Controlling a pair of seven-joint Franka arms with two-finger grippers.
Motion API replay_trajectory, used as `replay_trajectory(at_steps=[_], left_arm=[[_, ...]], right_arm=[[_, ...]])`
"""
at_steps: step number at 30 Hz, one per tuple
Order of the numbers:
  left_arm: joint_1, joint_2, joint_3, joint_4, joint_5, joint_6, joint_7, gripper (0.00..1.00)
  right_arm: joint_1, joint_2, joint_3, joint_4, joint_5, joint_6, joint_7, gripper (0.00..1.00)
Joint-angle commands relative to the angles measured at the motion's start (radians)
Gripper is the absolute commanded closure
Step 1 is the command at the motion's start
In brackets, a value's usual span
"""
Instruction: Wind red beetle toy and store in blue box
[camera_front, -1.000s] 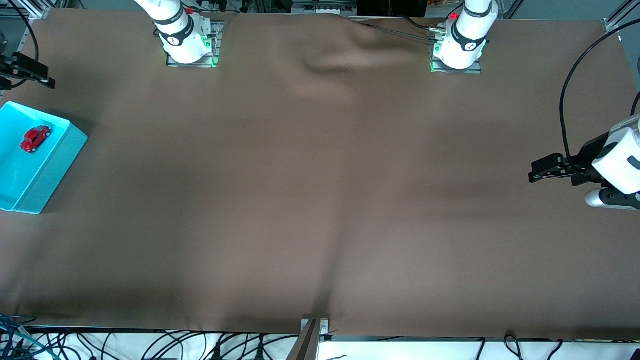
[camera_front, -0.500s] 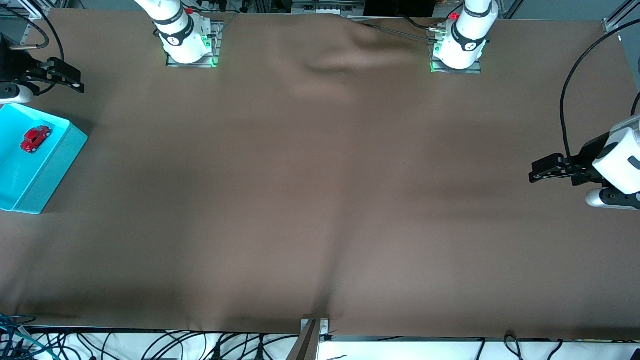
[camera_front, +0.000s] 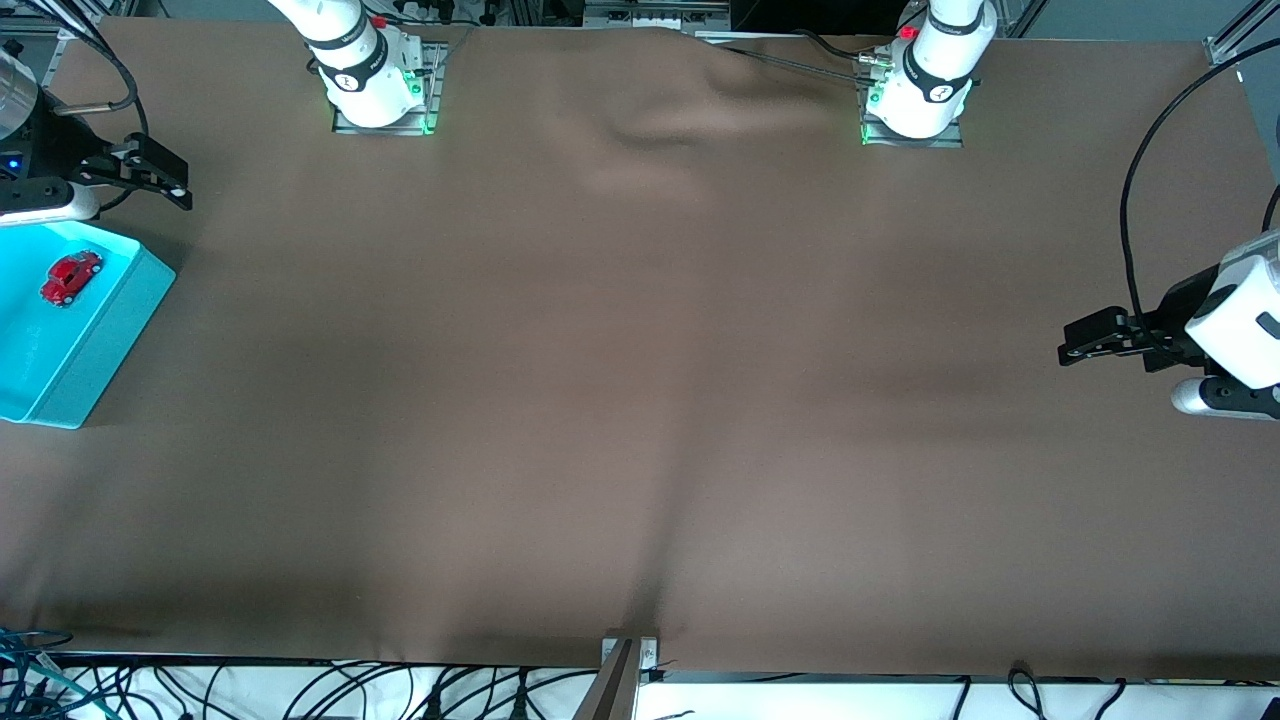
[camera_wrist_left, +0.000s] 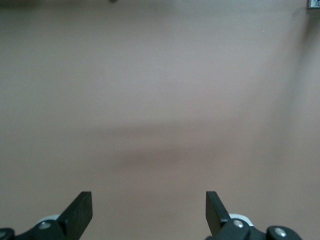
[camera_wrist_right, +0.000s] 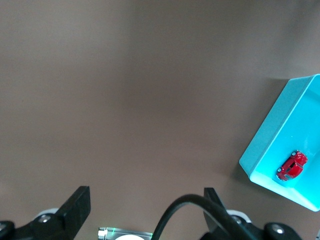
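Front camera looks down from high across the table; wrist cameras face down; right shares the blue box.

Brown cloth covers the table (rumpled near the bases).

No text, label, brand or number is readable; the marks on the robot bases are too small.

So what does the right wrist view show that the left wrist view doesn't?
Only the right wrist view shows the red toy car lying inside the blue box, plus a black cable. Only the left wrist view shows the open left tool. Both show bare brown table cloth; the right tool is open too.
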Motion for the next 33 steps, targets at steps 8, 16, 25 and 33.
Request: replay_trajectory(at_steps=[8,16,25,33], left_arm=[[0.006,-0.003,-0.001,0.005,-0.015,0.0,0.017,0.0],[0.006,-0.001,-0.001,0.005,-0.015,0.0,0.017,0.0],[0.006,-0.001,-0.001,0.005,-0.015,0.0,0.017,0.0],[0.006,-0.001,-0.001,0.005,-0.016,0.0,0.017,0.0]], right_arm=[[-0.004,0.026,0.001,0.046,-0.003,-0.01,0.025,0.0],[0.002,0.026,0.008,0.047,0.006,-0.025,0.189,0.0],[0.002,0.026,0.012,0.047,0.011,-0.027,0.18,0.0],[0.002,0.028,0.012,0.047,0.009,-0.027,0.159,0.0]])
